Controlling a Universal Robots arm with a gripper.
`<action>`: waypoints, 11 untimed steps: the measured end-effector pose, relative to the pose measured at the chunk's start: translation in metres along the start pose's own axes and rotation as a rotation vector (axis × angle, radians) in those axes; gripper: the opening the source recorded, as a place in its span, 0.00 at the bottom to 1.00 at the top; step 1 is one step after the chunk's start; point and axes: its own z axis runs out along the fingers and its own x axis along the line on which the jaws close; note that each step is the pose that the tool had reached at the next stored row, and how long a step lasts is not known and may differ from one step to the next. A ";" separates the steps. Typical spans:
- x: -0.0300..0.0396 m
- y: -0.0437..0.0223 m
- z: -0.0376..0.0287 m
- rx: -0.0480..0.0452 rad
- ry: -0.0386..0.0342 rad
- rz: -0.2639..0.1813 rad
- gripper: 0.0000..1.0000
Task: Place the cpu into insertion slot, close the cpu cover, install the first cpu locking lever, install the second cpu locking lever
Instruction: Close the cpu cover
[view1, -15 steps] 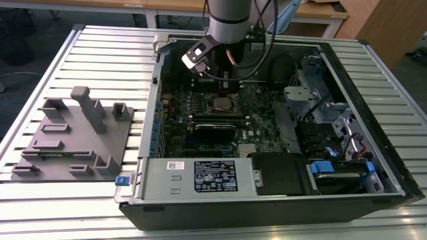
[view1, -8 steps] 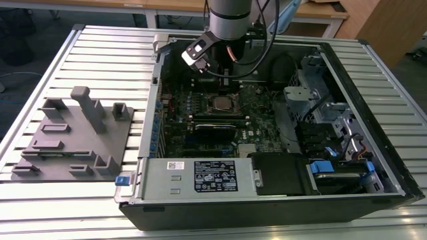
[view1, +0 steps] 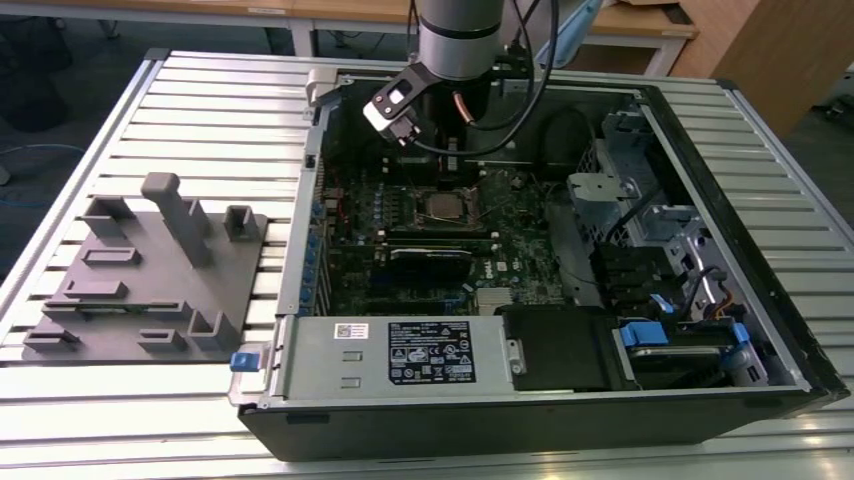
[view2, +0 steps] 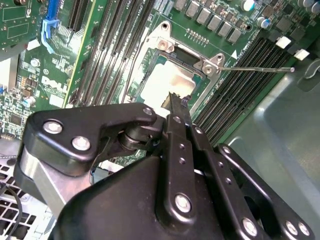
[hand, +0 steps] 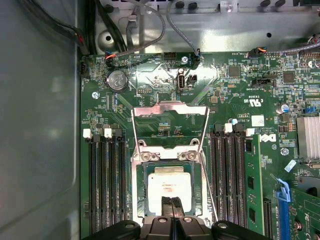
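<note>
Tool (hand: 172, 200) clenched over cpu (hand: 170, 182); first wrist view: open cpu cover (hand: 170, 106); second wrist view: lever rod (view2: 255, 69).

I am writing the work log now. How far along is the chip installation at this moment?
Done: the chip lies in the socket. In hand: the closed claw hangs just over the chip. Left: the cover is flipped open, and a lever sticks out unlatched.

The gripper (hand: 171, 201) hides one edge of the cpu (hand: 169, 181).
</note>
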 end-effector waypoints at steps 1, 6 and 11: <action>0.0000 0.0000 0.0000 0.0000 0.0000 0.000 0.10; 0.0000 0.0000 0.0000 0.0000 -0.0002 0.000 0.10; 0.0000 0.0000 0.0000 0.0000 -0.0003 0.000 0.10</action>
